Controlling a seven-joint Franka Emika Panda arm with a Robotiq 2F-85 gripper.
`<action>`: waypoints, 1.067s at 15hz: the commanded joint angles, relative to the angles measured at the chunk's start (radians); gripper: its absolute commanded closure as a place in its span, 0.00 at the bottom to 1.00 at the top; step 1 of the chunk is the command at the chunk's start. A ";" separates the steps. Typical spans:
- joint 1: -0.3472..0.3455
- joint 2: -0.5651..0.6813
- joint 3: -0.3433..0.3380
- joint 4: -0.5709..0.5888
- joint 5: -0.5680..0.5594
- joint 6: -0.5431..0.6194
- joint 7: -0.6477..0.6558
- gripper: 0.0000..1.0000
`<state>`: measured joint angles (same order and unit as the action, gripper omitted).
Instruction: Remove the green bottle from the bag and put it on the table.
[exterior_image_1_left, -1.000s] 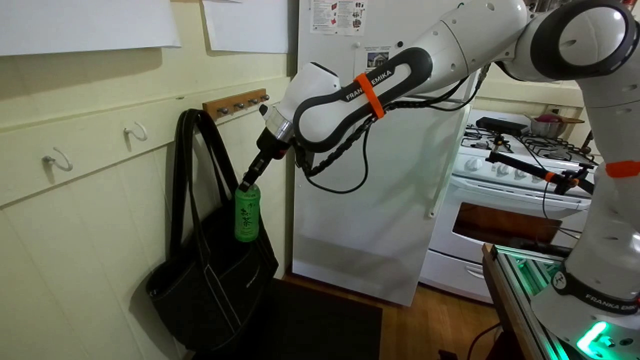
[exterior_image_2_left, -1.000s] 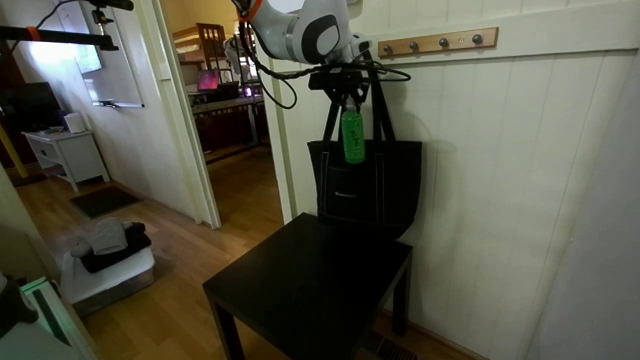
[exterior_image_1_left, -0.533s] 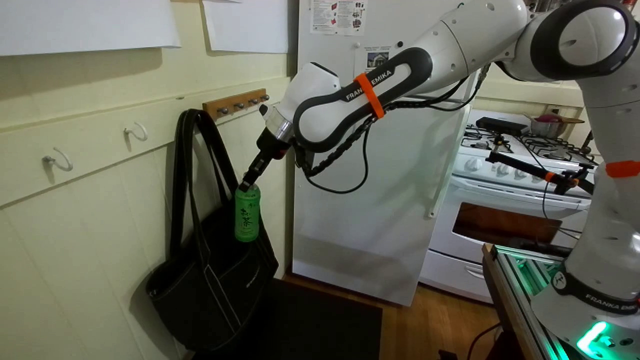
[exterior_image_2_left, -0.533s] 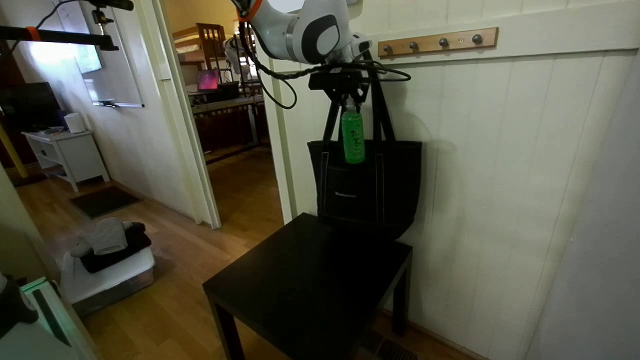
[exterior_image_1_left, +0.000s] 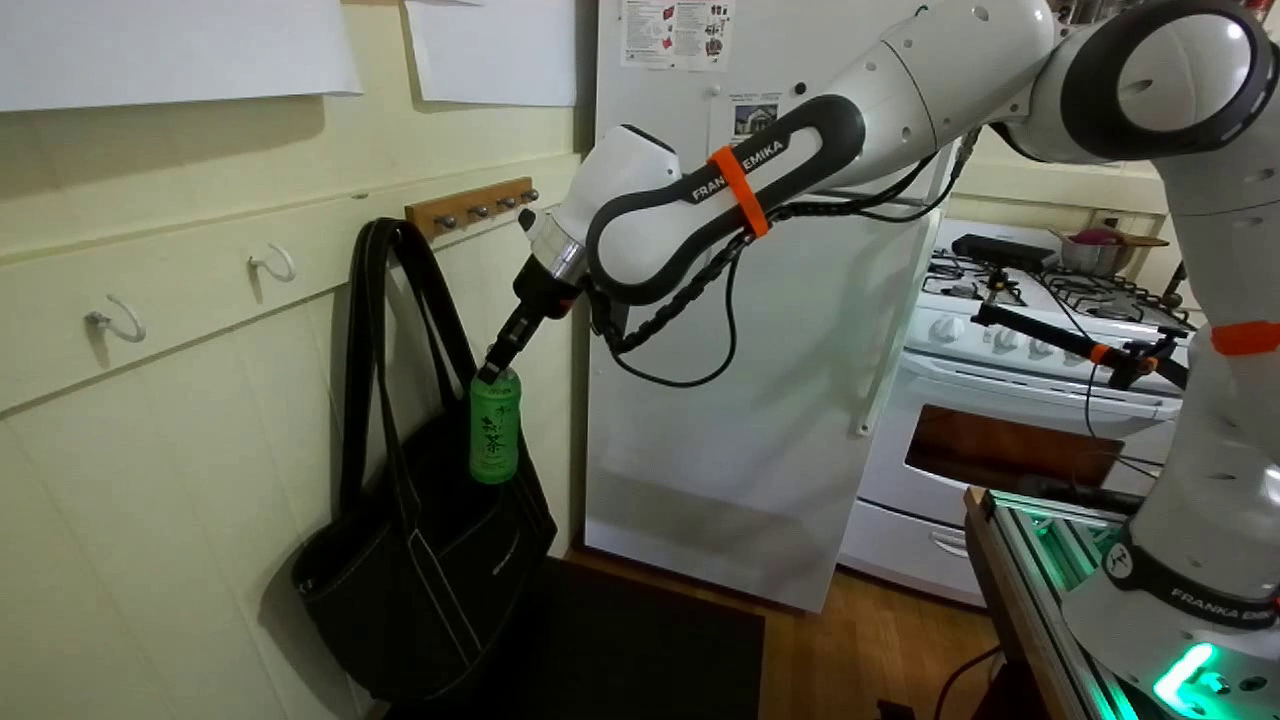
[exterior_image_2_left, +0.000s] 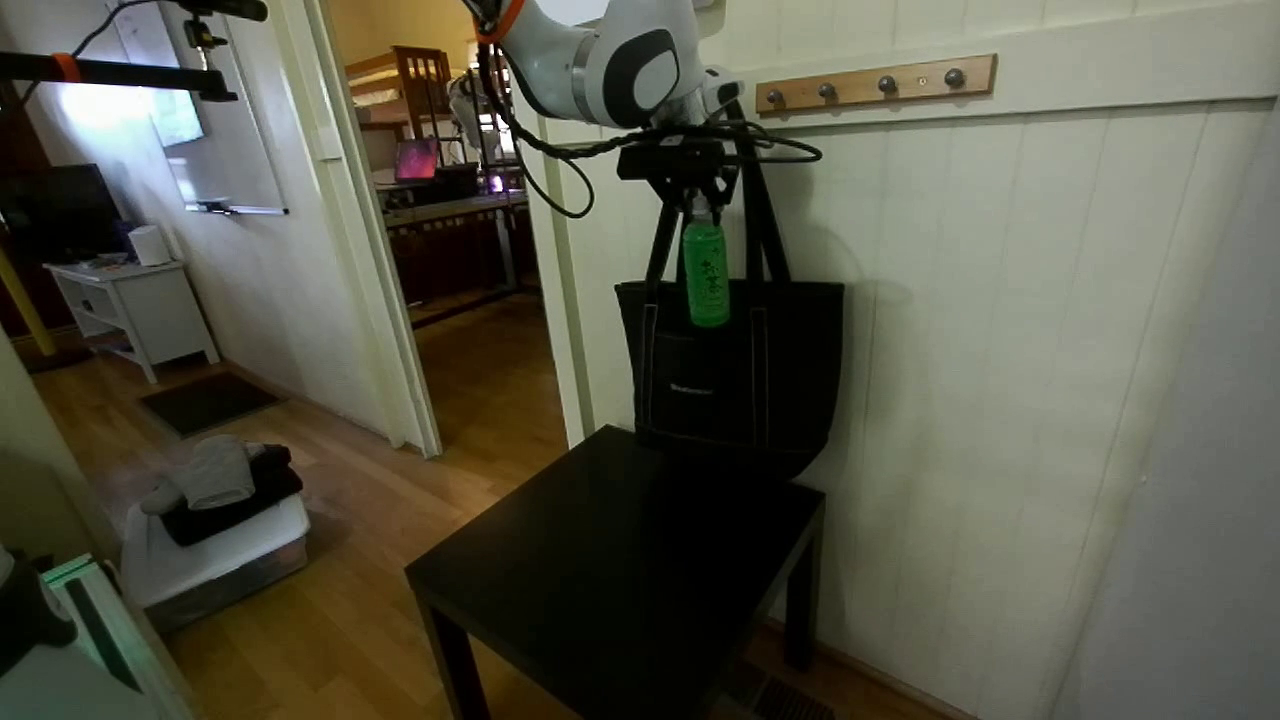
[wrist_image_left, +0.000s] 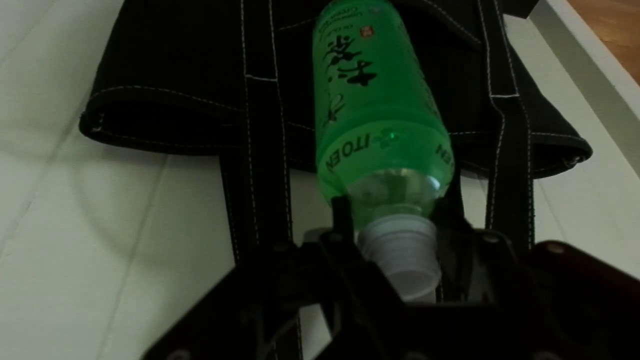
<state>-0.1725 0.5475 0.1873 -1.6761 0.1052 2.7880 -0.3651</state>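
Far left there's a cream wall (exterior_image_1_left: 150, 520) of painted boards with shallow vertical grooves, plus two curly white hooks (exterior_image_1_left: 98, 320); next along is the bag (exterior_image_1_left: 420, 620), soft black fabric-looking stuff with pale stitching, long flat straps and a kinda sagging boat shape; its straps loop up right beside a wooden rail (exterior_image_1_left: 470, 207) with round dark knobs. The green bottle (exterior_image_1_left: 494, 432) is out of the bag and in front of it; it's a slim, shiny cylinder with dark characters on the label, a see-through shoulder and a ribbed whitish cap (the wrist view is great for that cap); the black pincer (exterior_image_1_left: 488, 376) has it gripped just under the cap, so it hangs pretty much upright in mid-air, higher than the table (exterior_image_2_left: 600, 570), which is a smooth, near-black slab on square legs. Moving right you get a flat white refrigerator (exterior_image_1_left: 730, 470); then a white stove (exterior_image_1_left: 1010, 445) with black grates; and last, the chunky lower part of the arm (exterior_image_1_left: 1210, 400), glossy white and rounded, with an orange band around it.
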 joint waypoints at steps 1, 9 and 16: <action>0.005 0.000 -0.005 0.001 0.001 -0.001 0.002 0.57; -0.001 -0.034 0.042 -0.050 0.011 -0.002 -0.027 0.57; 0.056 -0.067 0.005 -0.123 -0.009 0.011 0.043 0.82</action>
<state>-0.1611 0.5141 0.2252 -1.7394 0.1059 2.7864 -0.3795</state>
